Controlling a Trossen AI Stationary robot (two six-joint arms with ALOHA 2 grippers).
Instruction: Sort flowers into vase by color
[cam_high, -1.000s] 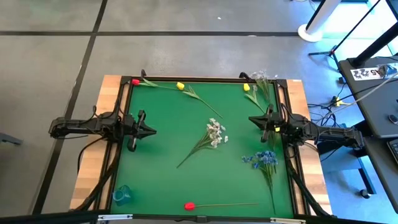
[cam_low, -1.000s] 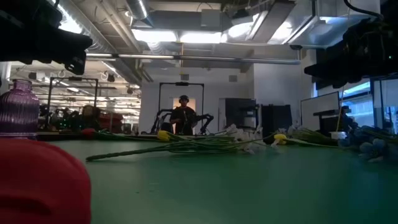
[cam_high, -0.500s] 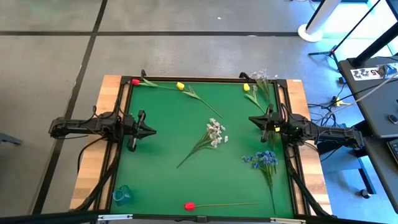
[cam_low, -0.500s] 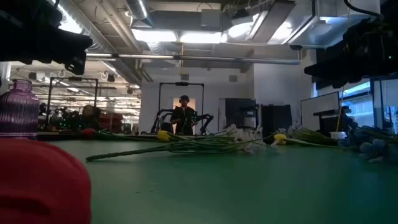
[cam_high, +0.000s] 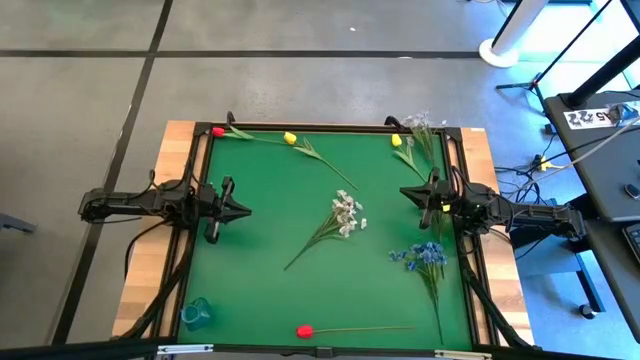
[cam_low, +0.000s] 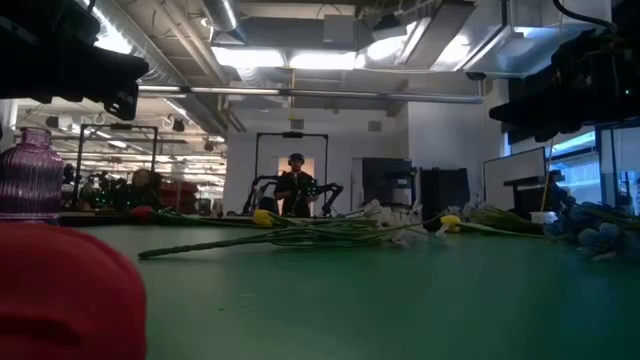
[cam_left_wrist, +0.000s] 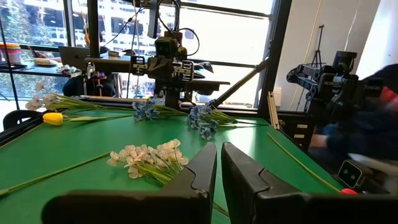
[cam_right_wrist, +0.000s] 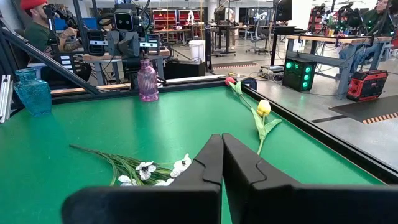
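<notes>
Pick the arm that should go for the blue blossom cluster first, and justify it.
Right. The blue blossom cluster lies by the table's right edge, just in front of the right end effector, which is shut and empty. The left end effector waits across the green mat, far from it.

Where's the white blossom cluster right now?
In the high view the white blossom cluster lies near the middle of the green mat, between the two arms, with the blue blossom cluster nearest on the right arm's side.
</notes>
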